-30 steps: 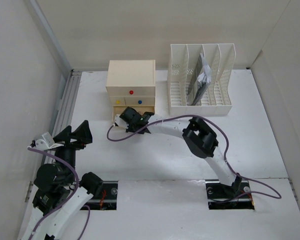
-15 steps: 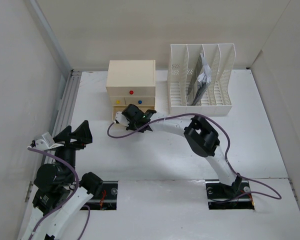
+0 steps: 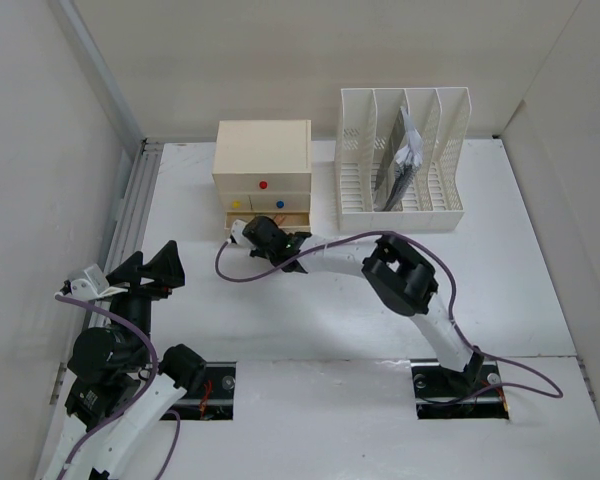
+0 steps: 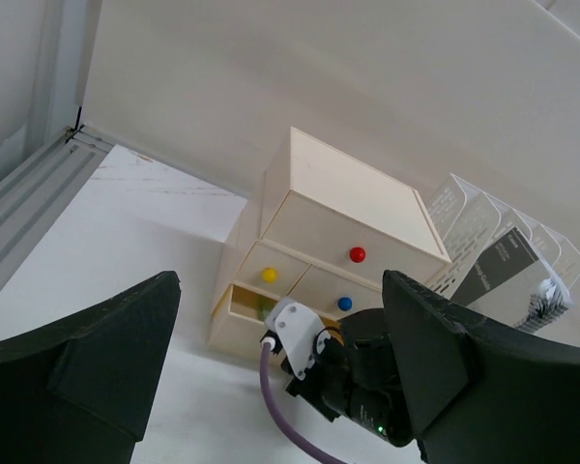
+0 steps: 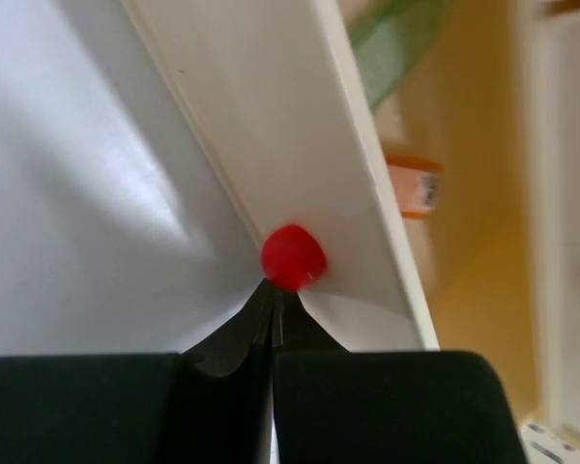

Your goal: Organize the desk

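Note:
The desk [image 3: 500,260] is a white tabletop with pale walls. A cream drawer box [image 3: 262,150] stands at the back, and its bottom drawer [image 3: 270,216] stands a little open. My right gripper [image 3: 268,232] is right in front of that drawer. In the right wrist view it [image 5: 274,295] is shut, with its tips touching a red knob [image 5: 293,257] on the drawer's white front [image 5: 271,126]. A green thing [image 5: 396,43] and an orange thing [image 5: 414,188] lie inside the drawer. My left gripper [image 3: 150,268] is open and empty at the near left, facing the box [image 4: 348,208].
A white slotted file rack [image 3: 402,160] stands right of the drawer box and holds dark papers [image 3: 398,170]. The box's upper drawers carry a yellow knob [image 4: 269,275], a red knob [image 4: 357,254] and a blue knob [image 4: 344,303]. A purple cable [image 3: 225,268] loops from the right wrist.
My right gripper has moved towards the drawer box and the bottom drawer has slid further in. The left arm has not moved.

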Robot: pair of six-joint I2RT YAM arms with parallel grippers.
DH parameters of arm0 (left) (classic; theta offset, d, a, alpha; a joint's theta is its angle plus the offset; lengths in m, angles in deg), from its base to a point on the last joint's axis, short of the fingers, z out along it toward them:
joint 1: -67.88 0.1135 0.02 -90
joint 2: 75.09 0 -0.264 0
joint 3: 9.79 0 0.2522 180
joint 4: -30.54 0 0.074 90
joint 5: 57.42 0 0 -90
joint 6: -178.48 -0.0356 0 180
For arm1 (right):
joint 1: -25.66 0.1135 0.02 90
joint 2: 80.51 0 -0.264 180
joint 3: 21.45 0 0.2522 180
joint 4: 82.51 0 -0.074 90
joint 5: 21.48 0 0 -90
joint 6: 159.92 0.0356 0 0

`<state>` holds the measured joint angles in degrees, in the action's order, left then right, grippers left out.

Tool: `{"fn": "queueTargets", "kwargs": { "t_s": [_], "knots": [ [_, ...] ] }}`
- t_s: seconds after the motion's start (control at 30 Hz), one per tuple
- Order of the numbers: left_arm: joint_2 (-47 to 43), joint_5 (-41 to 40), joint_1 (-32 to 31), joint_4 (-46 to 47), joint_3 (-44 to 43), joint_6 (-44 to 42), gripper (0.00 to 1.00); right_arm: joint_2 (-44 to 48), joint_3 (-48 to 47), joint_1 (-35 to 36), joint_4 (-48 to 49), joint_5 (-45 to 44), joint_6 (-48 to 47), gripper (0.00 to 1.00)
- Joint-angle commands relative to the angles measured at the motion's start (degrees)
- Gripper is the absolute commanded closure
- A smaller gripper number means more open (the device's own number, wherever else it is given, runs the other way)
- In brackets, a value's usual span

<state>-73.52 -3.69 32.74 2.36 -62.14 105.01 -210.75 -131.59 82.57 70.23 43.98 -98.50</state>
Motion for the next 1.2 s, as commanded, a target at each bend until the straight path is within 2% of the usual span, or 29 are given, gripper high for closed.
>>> {"fn": "queueTargets", "kwargs": {
  "t_s": [0.0, 0.13, 0.5, 0.53, 0.6, 0.63, 0.67, 0.7, 0.73, 0.77, 0.8, 0.87, 0.93, 1.0, 1.03, 1.07, 1.13, 1.17],
  "knots": [
    [-0.68, -0.12, 0.33, 1.85, 0.18, -0.28, 0.17, 1.30, -0.57, -4.52, 20.79, -14.58, -3.59, 1.00],
    [-0.68, -0.12, 0.33, 1.85, 0.18, -0.28, 0.17, 2.00, 0.67, -4.52, 21.93, -12.99, -4.12, 1.00],
    [-0.16, -0.12, 0.33, 1.85, 0.18, -0.28, 0.17, 0.86, 1.19, -4.52, 25.71, -16.51, -8.07, 1.00],
    [-0.16, -0.12, 0.33, 1.85, 0.18, -0.28, 0.17, 1.64, 1.19, -4.00, 24.15, -12.42, -9.20, 1.00],
    [-0.16, -0.12, 0.33, 1.85, 0.18, -0.28, 0.17, 2.87, -1.16, -3.99, 13.37, -6.79, -10.09, 1.00],
    [-0.16, -0.12, 0.33, 1.85, 0.18, -0.28, 0.17, 4.80, -2.14, -3.99, 8.01, -0.93, -11.40, 1.00],
    [-0.16, -0.12, 0.33, 1.85, 0.18, -0.28, 0.17, 6.21, -2.93, -3.99, 3.00, 13.93, -13.24, 1.00],
    [-0.16, -0.12, 0.33, 1.85, 0.18, -0.28, 0.17, 7.61, -3.72, -3.99, -7.75, 23.04, -16.22, 0.91],
    [-0.16, -0.12, 0.33, 1.85, 0.18, -0.28, 0.17, 10.06, -5.21, -4.69, -12.99, 31.65, -22.60, 0.80],
    [-0.16, -0.12, 0.33, 1.85, 0.18, -0.28, 0.17, 10.78, -6.35, -4.70, -18.18, 46.10, -25.88, 0.73],
    [-0.68, -0.12, 0.33, 1.85, 0.18, -0.28, 0.17, 10.79, -7.76, -5.31, -28.50, 51.72, -28.79, 0.64],
    [-0.68, -0.12, 0.33, 1.85, 0.18, -0.28, 0.17, 9.75, -14.86, -5.31, -38.57, 59.57, -35.56, 0.53],
    [-0.68, -0.12, 0.33, 1.85, 0.18, -0.28, 0.17, 9.03, -20.14, -5.92, -47.28, 65.21, -36.55, 0.40],
    [-0.68, -0.12, 0.33, 1.85, 0.18, -0.28, 0.17, 10.08, -23.23, -7.67, -48.11, 69.16, -35.59, 0.33],
    [-0.68, -0.12, 0.33, 1.85, 0.18, -0.28, 0.15, 11.13, -23.24, -8.56, -45.24, 69.70, -33.15, 0.21],
    [-0.68, -0.12, 0.33, 1.85, 0.18, -0.28, 0.14, 12.27, -23.85, -9.43, -43.30, 69.71, -25.03, 0.18],
    [-0.68, -0.12, 0.33, 1.85, 0.18, -0.28, 0.11, 15.96, -23.86, -12.32, -39.26, 65.78, -17.52, 0.15],
    [-0.68, -0.12, 0.33, 1.85, 0.18, -0.28, 0.09, 17.80, -22.38, -13.21, -32.10, 62.71, -12.69, 0.15]
  ]
}}
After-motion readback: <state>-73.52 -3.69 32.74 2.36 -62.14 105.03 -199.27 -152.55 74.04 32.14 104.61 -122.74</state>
